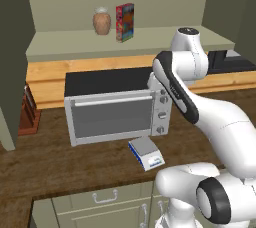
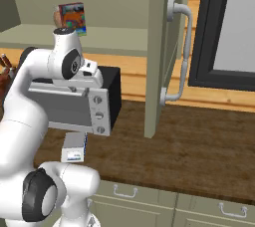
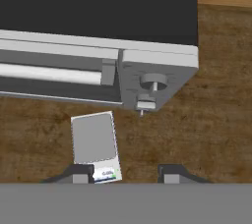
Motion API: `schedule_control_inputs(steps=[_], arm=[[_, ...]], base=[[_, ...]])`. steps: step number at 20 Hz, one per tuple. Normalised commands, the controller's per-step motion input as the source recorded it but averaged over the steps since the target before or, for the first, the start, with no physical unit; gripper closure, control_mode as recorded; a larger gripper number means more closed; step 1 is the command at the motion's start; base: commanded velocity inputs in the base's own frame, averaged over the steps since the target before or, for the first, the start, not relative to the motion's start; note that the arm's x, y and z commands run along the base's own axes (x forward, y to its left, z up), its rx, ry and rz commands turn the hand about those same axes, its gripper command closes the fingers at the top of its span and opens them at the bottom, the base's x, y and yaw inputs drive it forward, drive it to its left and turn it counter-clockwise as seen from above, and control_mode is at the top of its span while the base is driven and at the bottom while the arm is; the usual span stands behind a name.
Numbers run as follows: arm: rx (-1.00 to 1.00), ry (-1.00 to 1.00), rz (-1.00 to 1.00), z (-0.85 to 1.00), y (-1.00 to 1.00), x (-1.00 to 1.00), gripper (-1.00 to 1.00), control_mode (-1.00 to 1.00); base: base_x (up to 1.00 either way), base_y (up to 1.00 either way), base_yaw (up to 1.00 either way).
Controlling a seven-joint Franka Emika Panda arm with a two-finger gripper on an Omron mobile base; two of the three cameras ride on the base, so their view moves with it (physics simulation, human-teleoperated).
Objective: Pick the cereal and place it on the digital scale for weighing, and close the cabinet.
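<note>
So the cereal [image 1: 125, 22] stands upright on the shelf inside the open cabinet [image 2: 160, 52], long axis vertical, printed front facing out, just beside a brown vase [image 1: 101, 20]. The digital scale [image 1: 146, 153] lies flat on the wooden counter [image 1: 60, 157] before the toaster oven [image 1: 115, 107], display strip toward the counter's front edge. The gripper [image 3: 126, 173] hovers above, fingers parted, holding nothing.
</note>
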Motion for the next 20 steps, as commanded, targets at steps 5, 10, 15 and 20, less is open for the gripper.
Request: schedule_control_inputs(steps=[5, 10, 15, 20], arm=[[0.00, -0.08, 0.00, 0.00, 0.00, -0.33, -1.00, -1.00], [-0.01, -0.19, 0.00, 0.04, 0.27, -0.48, -1.00, -1.00], [0.00, -0.21, -0.01, 0.25, 0.37, -0.37, -1.00, -1.00], [0.00, -0.17, -0.05, 0.43, 0.36, -0.30, -1.00, -1.00]], base=[[0.00, 0.00, 0.00], [0.00, 0.00, 0.00], [0.00, 0.00, 0.00], [0.00, 0.00, 0.00]])
